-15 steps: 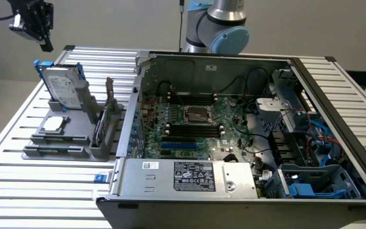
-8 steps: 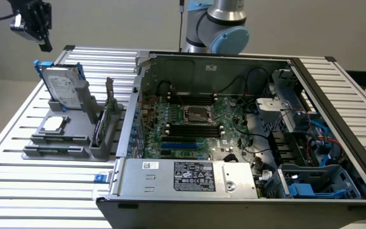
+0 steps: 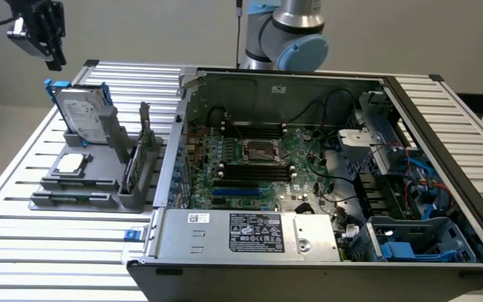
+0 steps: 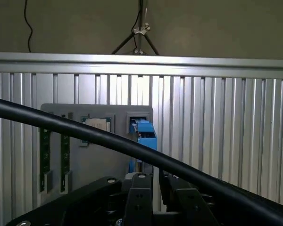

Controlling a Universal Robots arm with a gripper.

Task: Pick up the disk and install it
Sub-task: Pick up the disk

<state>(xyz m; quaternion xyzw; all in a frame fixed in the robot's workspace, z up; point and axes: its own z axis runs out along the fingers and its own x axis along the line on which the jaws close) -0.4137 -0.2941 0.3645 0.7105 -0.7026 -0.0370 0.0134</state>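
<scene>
Exterior view: the gripper [image 3: 42, 31] hangs over the bench's [image 3: 23, 207] far corner, exterior view's left, where the disk [image 3: 86, 116] stands upright in a grey holder [image 3: 73, 195]; wrist view: a black cable [image 4: 61, 125] crosses before the disk; gripper's spread I cannot tell; likely the approach, needing alignment over its thin edge.

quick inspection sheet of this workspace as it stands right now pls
surface: slatted metal table carrying a grey holder and an open computer case
job's things: disk standing upright in the holder
clutter: small square chip lying on the holder; memory sticks upright in its slots
grippers: end effector above the disk, apart from it
cables: black cable crossing the wrist view; wires inside the case
surroundings: plain wall; arm base behind the case
</scene>
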